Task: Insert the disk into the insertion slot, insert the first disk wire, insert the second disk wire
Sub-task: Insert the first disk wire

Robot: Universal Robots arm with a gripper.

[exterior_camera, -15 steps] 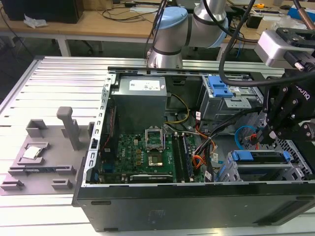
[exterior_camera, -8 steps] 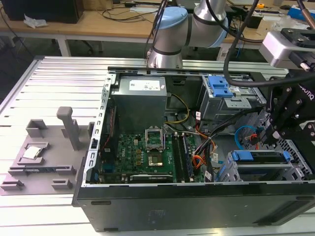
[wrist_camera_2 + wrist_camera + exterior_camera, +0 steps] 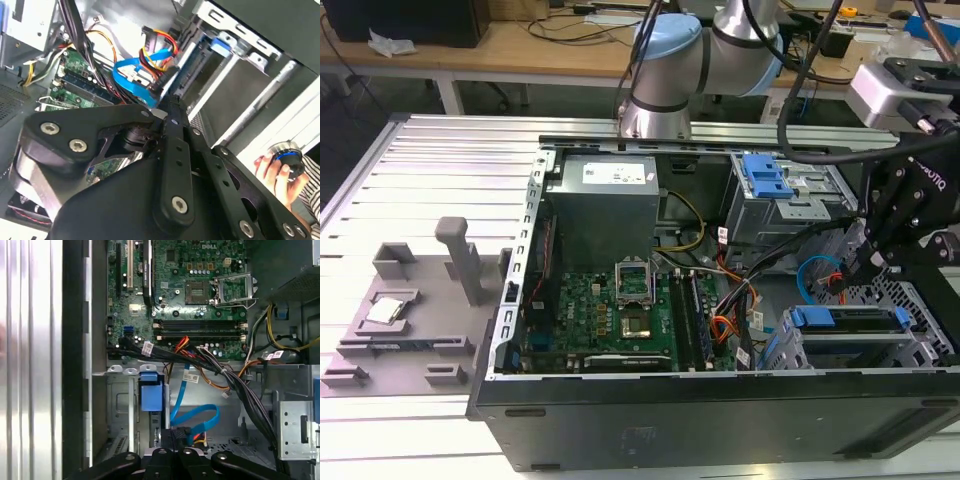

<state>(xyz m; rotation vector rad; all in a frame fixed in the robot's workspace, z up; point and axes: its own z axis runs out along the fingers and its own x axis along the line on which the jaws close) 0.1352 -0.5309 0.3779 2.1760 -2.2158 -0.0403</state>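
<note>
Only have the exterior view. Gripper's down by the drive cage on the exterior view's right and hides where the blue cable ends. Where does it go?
Observer: In the first wrist view the blue cable loops round and its end runs in right at the gripper, with red and yellow wires close beside it.
Operator: Anyone near the rig? Nobody in my view.
Observer: Yes. In the second wrist view a person's hand is wrapped around a round knob with a blue ring.
</note>
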